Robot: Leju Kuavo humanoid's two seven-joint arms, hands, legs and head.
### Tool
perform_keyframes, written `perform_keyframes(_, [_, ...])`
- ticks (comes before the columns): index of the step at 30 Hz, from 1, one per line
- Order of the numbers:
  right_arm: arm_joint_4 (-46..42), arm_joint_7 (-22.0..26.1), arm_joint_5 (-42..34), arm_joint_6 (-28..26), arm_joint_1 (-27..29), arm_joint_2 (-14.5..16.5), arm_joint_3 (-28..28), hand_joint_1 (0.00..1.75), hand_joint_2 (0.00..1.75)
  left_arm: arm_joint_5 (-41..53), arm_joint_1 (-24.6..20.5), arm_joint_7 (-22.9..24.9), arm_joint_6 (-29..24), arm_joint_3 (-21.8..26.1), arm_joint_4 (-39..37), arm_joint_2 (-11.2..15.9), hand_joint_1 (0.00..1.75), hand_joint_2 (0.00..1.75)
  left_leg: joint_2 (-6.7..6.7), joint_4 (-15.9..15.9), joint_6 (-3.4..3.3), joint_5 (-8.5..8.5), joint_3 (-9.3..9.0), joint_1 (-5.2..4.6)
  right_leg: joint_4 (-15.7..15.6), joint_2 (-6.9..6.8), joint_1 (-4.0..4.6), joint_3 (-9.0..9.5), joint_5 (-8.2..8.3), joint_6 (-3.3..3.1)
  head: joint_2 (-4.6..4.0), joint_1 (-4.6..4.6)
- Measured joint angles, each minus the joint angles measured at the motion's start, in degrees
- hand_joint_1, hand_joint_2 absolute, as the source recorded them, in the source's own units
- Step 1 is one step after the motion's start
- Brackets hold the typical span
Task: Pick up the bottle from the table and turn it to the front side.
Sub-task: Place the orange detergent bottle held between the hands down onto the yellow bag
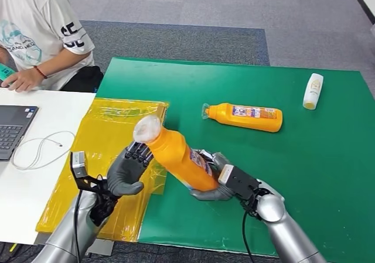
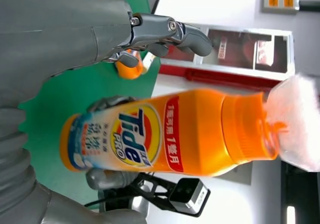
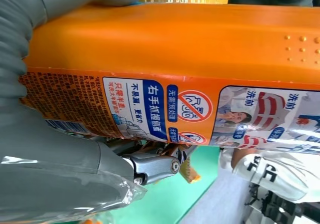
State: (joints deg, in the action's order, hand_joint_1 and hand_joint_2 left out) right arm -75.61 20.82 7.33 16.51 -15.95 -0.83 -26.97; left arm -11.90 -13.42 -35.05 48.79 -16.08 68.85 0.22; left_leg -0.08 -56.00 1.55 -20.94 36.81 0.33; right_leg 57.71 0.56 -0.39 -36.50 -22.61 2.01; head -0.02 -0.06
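We find the orange bottle [image 1: 181, 157] lifted off the bench, tilted, its base low and to the right, its cap end up and to the left. The cap carries a whitish plastic wrap [image 1: 147, 129]. In the left wrist view the bottle [image 2: 162, 134] shows its front label with the round Tide logo; in the right wrist view the bottle [image 3: 181, 59] shows the back label of small print and pictograms.

The right hand [image 1: 217, 178] grips the bottle's lower end, fingers clamped around the body near the base. The left hand [image 1: 128, 169] sits just beside the neck, near side, with its fingers [image 1: 139, 153] extended and apart; we cannot tell whether they touch the bottle. In the left wrist view those fingers [image 2: 170, 32] stand clear of the bottle.

Below lies a green mat [image 1: 265, 175] over the bench. A yellow plastic sheet [image 1: 101, 140] overlaps its left edge. A second orange bottle [image 1: 245, 117] lies on its side farther back on the mat, cap to the left. A small white bottle [image 1: 312, 91] lies at the far right.

To the left is a white bench [image 1: 40, 181] with a laptop [image 1: 13, 128] and a loose white cable [image 1: 40, 149]. A person in a white shirt [image 1: 37, 28] sits at the far left.
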Motion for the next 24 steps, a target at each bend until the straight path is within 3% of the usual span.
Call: perform_keyframes(24, [0.07,-1.37,12.03,-7.15,-0.27,4.21,-6.23,1.75,1.75,-0.3,-1.5,0.95,-1.86,-2.15,0.0,1.55,0.0,1.75,0.0,0.0,0.01,0.01,0.0,0.0,0.0,0.0,0.02,-0.02,0.0,-0.01,0.0,0.0])
